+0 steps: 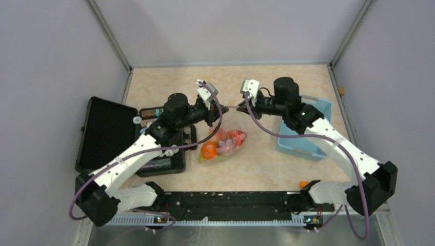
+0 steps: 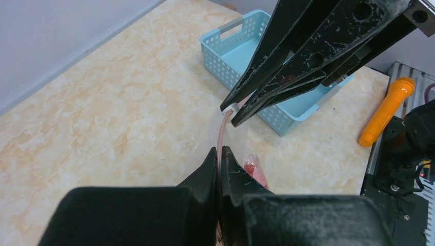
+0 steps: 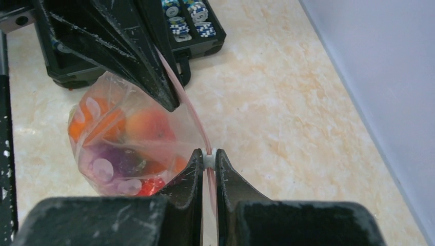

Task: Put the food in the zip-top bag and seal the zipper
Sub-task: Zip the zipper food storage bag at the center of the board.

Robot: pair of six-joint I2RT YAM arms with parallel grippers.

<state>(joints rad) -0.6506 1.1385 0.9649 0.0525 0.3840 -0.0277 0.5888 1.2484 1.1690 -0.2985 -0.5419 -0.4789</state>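
The zip-top bag [image 1: 223, 146] hangs above the table between both arms, its food [image 3: 149, 125] inside: orange, peach, purple and red pieces show through the plastic. The pinkish-red zipper [image 3: 192, 115] stretches taut between the grippers. My left gripper [image 2: 220, 154] is shut on the zipper strip at one end. My right gripper [image 3: 208, 156] is shut on the small white slider [image 3: 209, 159] along the strip; in the left wrist view that slider [image 2: 233, 106] shows at the right gripper's tips. In the top view the left gripper [image 1: 214, 114] and right gripper [image 1: 241, 106] face each other closely.
An open black case [image 1: 110, 134] with round tokens [image 3: 187, 23] lies at the left. A light-blue basket [image 1: 315, 146] stands at the right, under the right arm. An orange tool [image 2: 387, 110] lies by the near rail. Walls close the table's back and sides.
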